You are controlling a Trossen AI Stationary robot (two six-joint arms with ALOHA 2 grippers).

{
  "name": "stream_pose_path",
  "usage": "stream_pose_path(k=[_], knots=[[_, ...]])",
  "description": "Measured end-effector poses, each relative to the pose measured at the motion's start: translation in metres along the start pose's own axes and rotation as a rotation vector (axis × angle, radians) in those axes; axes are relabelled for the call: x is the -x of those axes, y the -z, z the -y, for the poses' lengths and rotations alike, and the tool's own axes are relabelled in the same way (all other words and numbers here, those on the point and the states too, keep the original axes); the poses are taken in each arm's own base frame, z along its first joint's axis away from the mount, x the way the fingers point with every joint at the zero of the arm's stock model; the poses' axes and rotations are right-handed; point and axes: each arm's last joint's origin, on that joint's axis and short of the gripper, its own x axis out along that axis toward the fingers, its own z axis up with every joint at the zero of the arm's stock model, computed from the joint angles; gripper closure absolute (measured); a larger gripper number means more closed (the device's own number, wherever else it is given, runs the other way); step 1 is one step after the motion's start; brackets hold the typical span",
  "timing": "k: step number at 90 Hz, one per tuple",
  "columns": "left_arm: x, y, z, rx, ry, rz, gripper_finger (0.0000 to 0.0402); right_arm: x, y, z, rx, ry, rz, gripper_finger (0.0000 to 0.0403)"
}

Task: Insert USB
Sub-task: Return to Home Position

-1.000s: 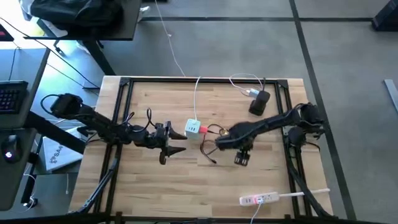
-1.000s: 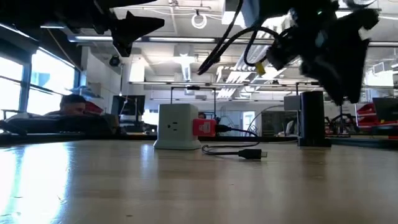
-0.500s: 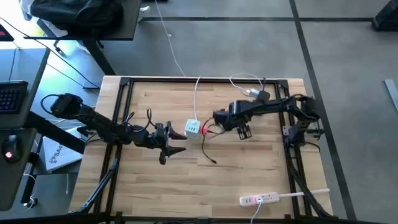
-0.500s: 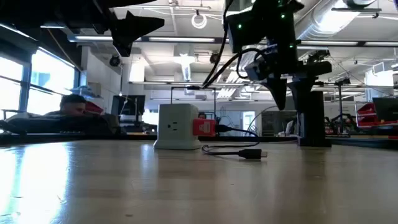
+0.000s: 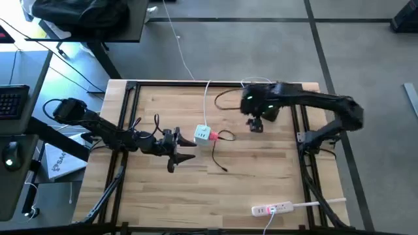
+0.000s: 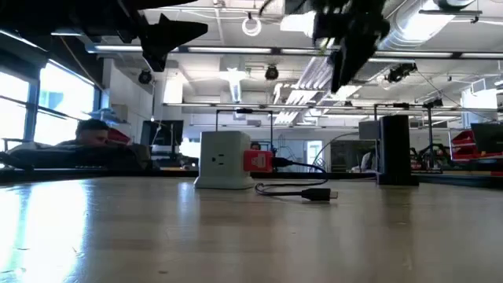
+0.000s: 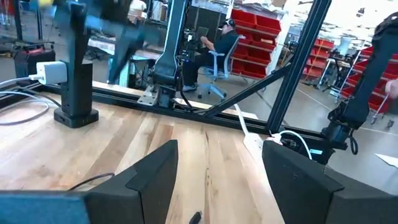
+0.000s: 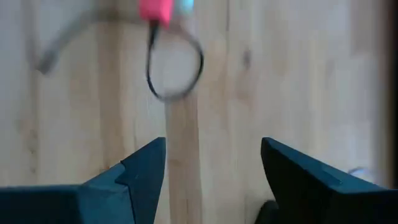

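The USB (image 5: 213, 136) is a small red-pink plug set against the right side of the white charger cube (image 5: 203, 133) at mid table. Its thin black cable (image 5: 221, 156) runs toward the near edge, and the black free end (image 6: 318, 194) lies on the wood. In the low view the USB (image 6: 258, 161) sits level against the charger cube (image 6: 224, 159). My right gripper (image 5: 255, 124) hangs open, high above the table, to the right of and beyond the cube. The USB (image 8: 155, 9) shows far ahead of my right gripper (image 8: 212, 146). My left gripper (image 5: 181, 149) waits open left of the cube, empty (image 7: 221, 149).
A white cord (image 5: 206, 104) leads from the cube to the far edge. A black upright block (image 6: 393, 149) stands at the far right, under my right arm. A white power strip (image 5: 273, 209) lies near the front edge. Bare wood lies in front of the cube.
My right gripper has risen and drawn back from the table's middle, near the black cable, toward the far edge, with the arm swinging up and away. The USB, its cable and the cube have stayed where they were.
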Motion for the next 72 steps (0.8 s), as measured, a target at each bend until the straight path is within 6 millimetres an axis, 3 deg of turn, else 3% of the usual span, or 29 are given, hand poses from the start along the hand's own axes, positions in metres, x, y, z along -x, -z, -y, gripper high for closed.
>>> stream_pose_path(k=[14,27,48,72], knots=[[0.0,0.0,0.0,0.0,0.0,0.0,0.019,0.049,0.025,-0.015,-0.015,-0.09,0.271,0.0171],[0.0,0.0,0.0,-0.001,0.0,-0.001,0.019,0.067,0.059,-0.028,0.032,-0.111,0.489,0.0171],[0.0,0.0,0.0,-0.001,0.0,-0.001,0.019,0.064,0.114,-0.039,-0.057,-0.009,0.797,0.0171],[0.0,0.0,0.0,-0.001,-0.007,0.0,0.019,0.032,0.154,-0.05,-0.137,-0.073,1.031,0.0171]])
